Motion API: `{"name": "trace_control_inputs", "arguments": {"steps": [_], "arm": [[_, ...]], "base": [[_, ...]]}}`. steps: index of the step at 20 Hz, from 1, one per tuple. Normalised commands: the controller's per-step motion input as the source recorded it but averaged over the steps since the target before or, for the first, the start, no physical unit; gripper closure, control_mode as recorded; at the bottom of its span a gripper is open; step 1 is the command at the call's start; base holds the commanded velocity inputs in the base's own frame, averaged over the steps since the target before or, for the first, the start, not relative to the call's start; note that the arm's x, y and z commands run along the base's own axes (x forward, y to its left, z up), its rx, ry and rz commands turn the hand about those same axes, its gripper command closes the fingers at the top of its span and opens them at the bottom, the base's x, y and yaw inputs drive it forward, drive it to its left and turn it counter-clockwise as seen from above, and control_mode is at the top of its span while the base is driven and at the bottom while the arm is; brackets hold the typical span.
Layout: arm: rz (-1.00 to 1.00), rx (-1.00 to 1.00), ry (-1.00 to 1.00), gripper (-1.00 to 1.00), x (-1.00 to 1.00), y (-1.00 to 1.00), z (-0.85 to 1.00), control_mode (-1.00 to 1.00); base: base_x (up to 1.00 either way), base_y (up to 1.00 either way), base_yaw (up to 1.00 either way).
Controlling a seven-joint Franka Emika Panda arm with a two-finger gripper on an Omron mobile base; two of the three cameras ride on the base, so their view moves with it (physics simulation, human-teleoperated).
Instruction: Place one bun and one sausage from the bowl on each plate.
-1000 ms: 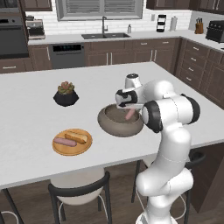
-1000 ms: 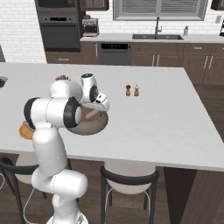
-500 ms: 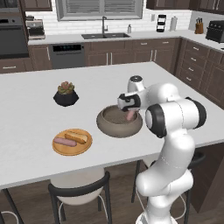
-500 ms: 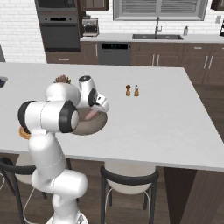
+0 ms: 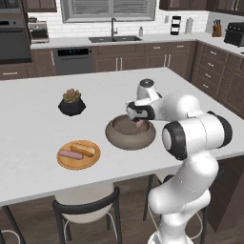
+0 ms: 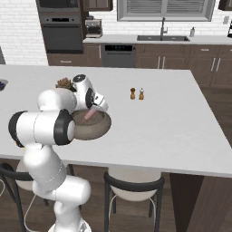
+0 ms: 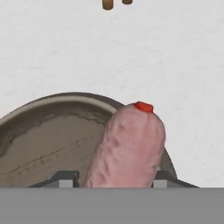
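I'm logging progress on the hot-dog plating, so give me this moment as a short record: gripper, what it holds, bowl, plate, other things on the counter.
gripper: over the bowl, fingers closed on a sausage
held item: sausage, pink with a red tip, standing up above the bowl's rim
bowl: grey-brown stone bowl on the white island; empty apart from the held sausage
orange plate: left of the bowl, already carrying one bun and one sausage
other things: potted succulent behind the plate; two small shakers farther along the counter

Rough stony bowl [image 7: 48,131], wrinkled sausage [image 7: 129,146]
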Motion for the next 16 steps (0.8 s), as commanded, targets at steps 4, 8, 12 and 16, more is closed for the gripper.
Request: {"name": "trace_control_inputs", "arguments": {"steps": [4, 8, 12, 16], "arm": [[-0.01, 0.0, 0.17, 1.0, -0.15, 0.08, 1.0, -1.0], [0.0, -0.01, 0.1, 1.0, -0.73, 0.0, 0.51, -1.0], [0.03, 0.0, 0.0, 1.0, -1.0, 0.0, 0.05, -1.0], [0.08, 0.0, -0.01, 1.0, -1.0, 0.0, 0.03, -1.0]], "base": [[0.0, 0.0, 0.0], [0.0, 0.0, 0.0], [0.0, 0.0, 0.0], [0.0, 0.0, 0.0]]}}
